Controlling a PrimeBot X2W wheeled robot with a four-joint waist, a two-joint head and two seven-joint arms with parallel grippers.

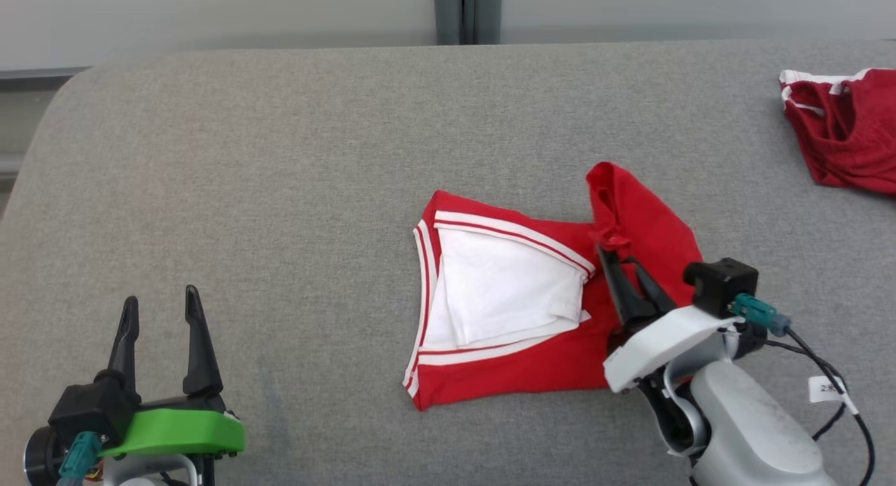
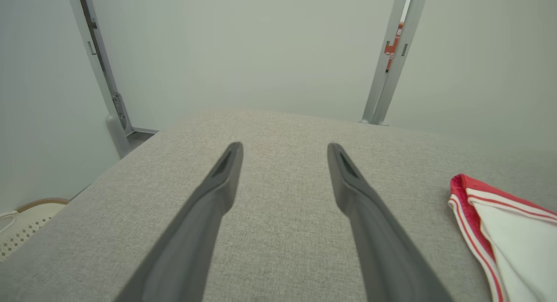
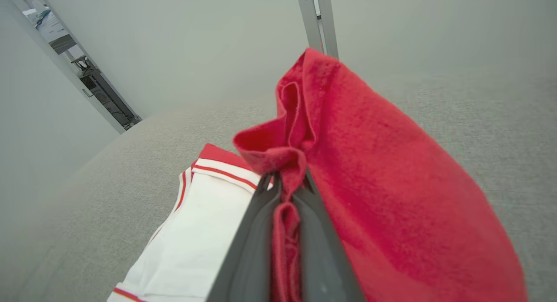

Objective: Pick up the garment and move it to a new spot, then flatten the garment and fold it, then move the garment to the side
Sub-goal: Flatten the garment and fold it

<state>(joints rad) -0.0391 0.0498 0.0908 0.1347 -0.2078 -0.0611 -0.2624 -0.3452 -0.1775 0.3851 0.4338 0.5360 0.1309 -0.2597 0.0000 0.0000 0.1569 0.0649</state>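
Note:
The garment (image 1: 532, 311) is red with white stripes and a white inner panel, lying near the middle of the grey table (image 1: 280, 178). My right gripper (image 1: 610, 251) is shut on a bunched red fold of the garment (image 3: 348, 171) at its right side, and that fold stands lifted above the rest. Red cloth is pinched between the dark fingers (image 3: 256, 232) in the right wrist view. At the lower left my left gripper (image 1: 161, 300) hovers open over bare table, well left of the garment. Its left edge (image 2: 500, 223) shows in the left wrist view, to the right of the open gripper (image 2: 285, 147).
A second, darker red garment (image 1: 843, 125) with white trim lies crumpled at the table's far right edge. A grey post (image 1: 467, 11) stands behind the table's back edge. The table's back left corner curves away far beyond my left arm.

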